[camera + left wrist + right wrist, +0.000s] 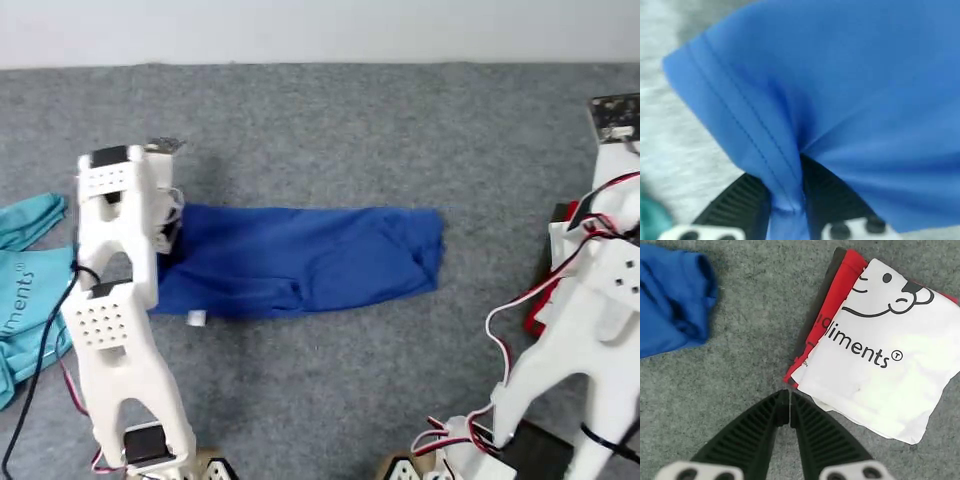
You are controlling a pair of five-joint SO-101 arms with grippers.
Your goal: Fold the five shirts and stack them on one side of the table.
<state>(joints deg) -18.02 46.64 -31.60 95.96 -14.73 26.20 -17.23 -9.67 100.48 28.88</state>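
**High view, left to right.** At the left edge lies a teal shirt [25,290], unfolded and crumpled. Just right of it, the left gripper [799,162] is clenched on the left end of the blue shirt [310,262]. The left wrist view shows the hem bunched between its ribbed fingers [740,195]. The blue shirt lies across the middle of the table [330,120] as a long band, folded lengthwise, with its right end flat on the surface. At the right edge, the right gripper [789,397] hangs closed on nothing, just beside the stack [812,357]. The stack is a white shirt [880,360] on a red shirt [840,295], with a darker layer under them.

**Step in hand, by judgement:** the crosswise fold of the blue shirt, the fourth of five if the stack holds three. The next move calls for carrying the held end rightward over the band until the edges meet, then releasing. The free end may drag unless pinned.
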